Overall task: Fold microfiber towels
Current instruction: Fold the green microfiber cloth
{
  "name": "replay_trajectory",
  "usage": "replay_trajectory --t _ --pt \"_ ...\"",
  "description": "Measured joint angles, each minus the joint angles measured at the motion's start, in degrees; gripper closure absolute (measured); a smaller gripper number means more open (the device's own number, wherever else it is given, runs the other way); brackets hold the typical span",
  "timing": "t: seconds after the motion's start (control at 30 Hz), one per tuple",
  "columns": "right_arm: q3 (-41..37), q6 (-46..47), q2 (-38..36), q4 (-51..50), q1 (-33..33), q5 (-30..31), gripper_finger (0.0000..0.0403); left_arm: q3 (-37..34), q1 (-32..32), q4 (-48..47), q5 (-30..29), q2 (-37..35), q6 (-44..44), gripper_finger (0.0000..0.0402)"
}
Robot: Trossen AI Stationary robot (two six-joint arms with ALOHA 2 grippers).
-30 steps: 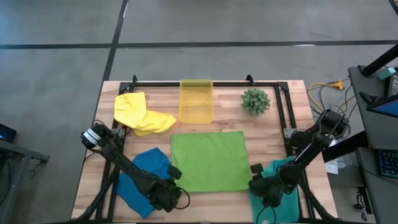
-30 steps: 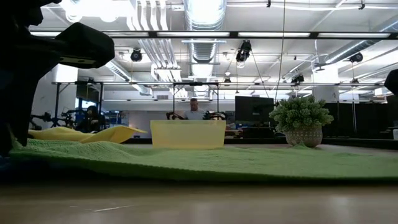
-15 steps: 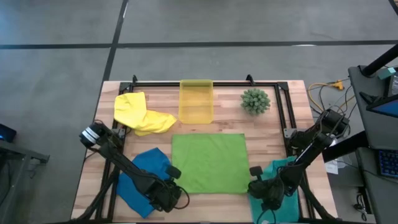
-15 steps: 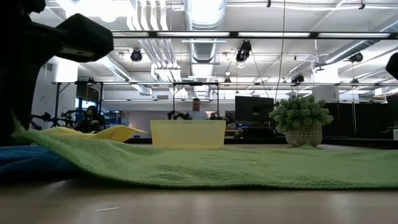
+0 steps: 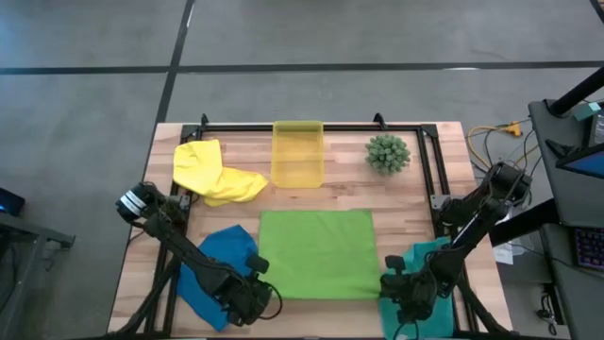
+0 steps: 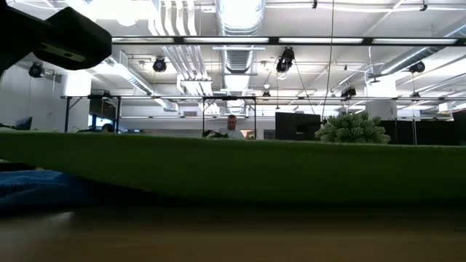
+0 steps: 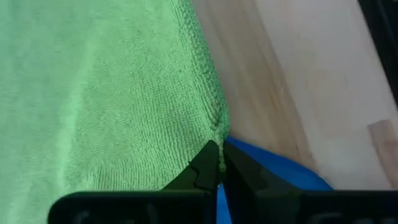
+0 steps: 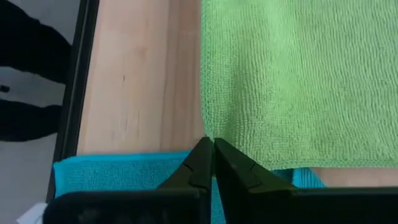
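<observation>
The lime green towel [image 5: 316, 253] lies spread in the middle of the table. Its near edge is raised and stands as a green band [image 6: 233, 171] across the low view. My left gripper [image 5: 260, 288] is shut on its near left corner, and my right gripper [image 5: 389, 283] is shut on its near right corner. The royal blue towel [image 5: 212, 269] lies crumpled under my left arm. Under my right arm lies the teal towel [image 5: 429, 264]. The yellow towel [image 5: 215, 173] lies bunched at the far left. My left gripper pinches the green towel's near left corner [image 7: 216, 134] between its two fingertips, coming slanting down from the near left. The corner is lifted off the table, above the blue towel. My right gripper pinches the near right corner [image 8: 208, 132] between its fingertips, slanting down from the near right. That corner hangs above the teal towel [image 8: 118, 168].
A translucent yellow bin [image 5: 298, 153] stands at the far middle, and a small spiky green plant [image 5: 387, 152] to its right. A black metal frame [image 5: 429, 161] runs along the far and right sides. Bare wood shows between the green towel and the bin.
Both grippers have gone up a little and rolled. The green towel's near left corner rose first, then the near right corner with my right gripper. The whole near edge now stands lifted off the table. The far part stays flat, drawn slightly toward the near edge.
</observation>
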Motion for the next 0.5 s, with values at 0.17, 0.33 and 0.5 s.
replay_trajectory --t 0.17,0.33,0.5 --pt "-0.54 3.06 -2.44 -3.15 -0.64 3.19 0.0394 -0.45 0.1 -2.63 -5.91 -2.15 -1.88 0.0401" --pt "-2.01 3.9 -7.16 -4.67 -2.75 4.63 0.0394 -5.61 0.86 -1.25 -6.75 -9.58 -2.26 0.0401" --pt "-5.03 5.15 -12.61 -4.71 -6.62 4.55 0.0394 -16.42 3.18 8.65 -4.75 -21.86 -4.71 0.0401"
